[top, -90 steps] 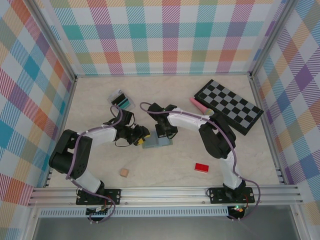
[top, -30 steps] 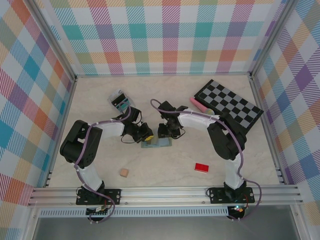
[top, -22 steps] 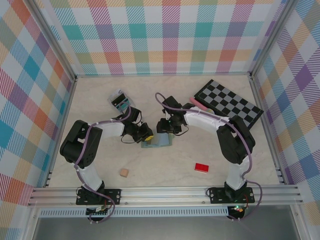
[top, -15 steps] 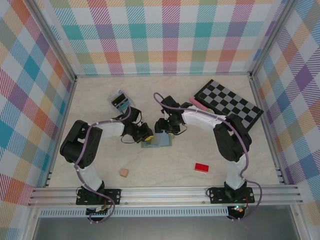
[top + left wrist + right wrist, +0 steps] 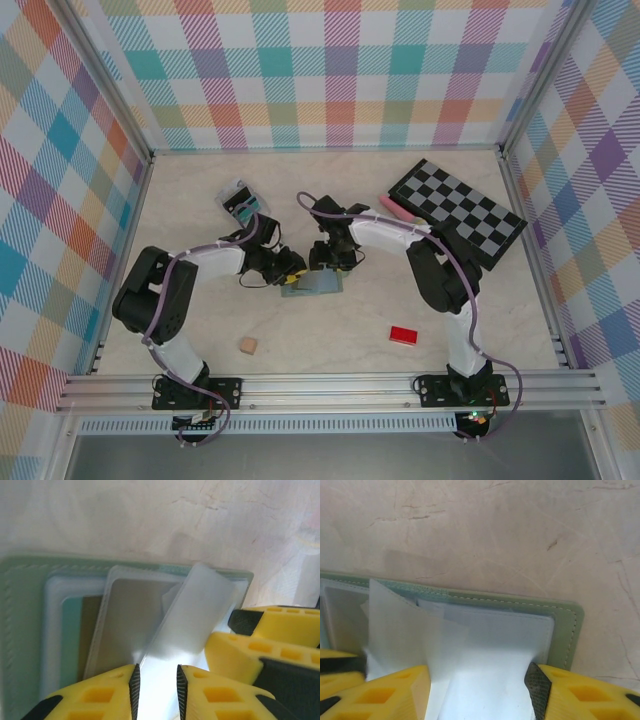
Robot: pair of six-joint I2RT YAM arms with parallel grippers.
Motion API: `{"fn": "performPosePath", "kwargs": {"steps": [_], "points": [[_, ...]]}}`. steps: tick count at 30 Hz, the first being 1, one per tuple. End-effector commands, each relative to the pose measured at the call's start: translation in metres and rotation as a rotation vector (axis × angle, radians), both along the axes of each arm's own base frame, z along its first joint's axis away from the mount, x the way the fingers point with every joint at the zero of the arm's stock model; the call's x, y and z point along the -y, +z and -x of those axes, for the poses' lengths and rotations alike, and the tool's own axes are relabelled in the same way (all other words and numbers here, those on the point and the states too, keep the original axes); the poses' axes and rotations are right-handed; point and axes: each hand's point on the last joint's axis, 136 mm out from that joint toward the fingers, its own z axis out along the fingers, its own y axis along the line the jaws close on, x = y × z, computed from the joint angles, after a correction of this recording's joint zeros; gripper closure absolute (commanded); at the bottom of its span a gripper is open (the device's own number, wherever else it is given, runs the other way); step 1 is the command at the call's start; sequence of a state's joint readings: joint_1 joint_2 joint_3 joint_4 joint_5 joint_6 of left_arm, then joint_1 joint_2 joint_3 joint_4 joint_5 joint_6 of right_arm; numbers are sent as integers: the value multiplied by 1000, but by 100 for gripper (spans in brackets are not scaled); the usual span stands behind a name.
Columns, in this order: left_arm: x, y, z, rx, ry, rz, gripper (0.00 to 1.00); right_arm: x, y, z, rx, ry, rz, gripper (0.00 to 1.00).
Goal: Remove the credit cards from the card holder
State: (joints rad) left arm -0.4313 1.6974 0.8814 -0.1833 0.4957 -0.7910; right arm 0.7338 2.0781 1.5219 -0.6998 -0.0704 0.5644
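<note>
Slack has come into my left gripper (image 5: 156, 682), jaws now narrowly parted around the clear sleeve flap (image 5: 192, 612), while my right gripper (image 5: 477, 682) stands wide over the card holder (image 5: 520, 606) lying open on the table (image 5: 330, 335), so the credit cards (image 5: 72, 630) remain inside.

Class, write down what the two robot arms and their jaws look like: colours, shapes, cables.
Both the left arm and right arm have white tubular links, bulky black joints and black bases. A purple cable loops along each. The jaws are yellow blocks with square recesses and black trim.
</note>
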Motion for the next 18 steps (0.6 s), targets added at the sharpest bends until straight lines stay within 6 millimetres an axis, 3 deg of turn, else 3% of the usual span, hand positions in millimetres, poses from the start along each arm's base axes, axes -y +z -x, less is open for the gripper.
{"fn": "performPosePath", "kwargs": {"steps": [1,5,12,18], "points": [[-18,11,9,-6,13,-108,69,15,-19,7,-30,4,105,46],[-33,2,15,-28,17,-185,64,15,-25,9,-44,12,110,49],[-24,-5,15,-43,-12,-152,61,15,-28,11,-49,17,110,51],[-15,-6,12,-43,-40,-121,67,15,-31,11,-55,21,109,53]]}}
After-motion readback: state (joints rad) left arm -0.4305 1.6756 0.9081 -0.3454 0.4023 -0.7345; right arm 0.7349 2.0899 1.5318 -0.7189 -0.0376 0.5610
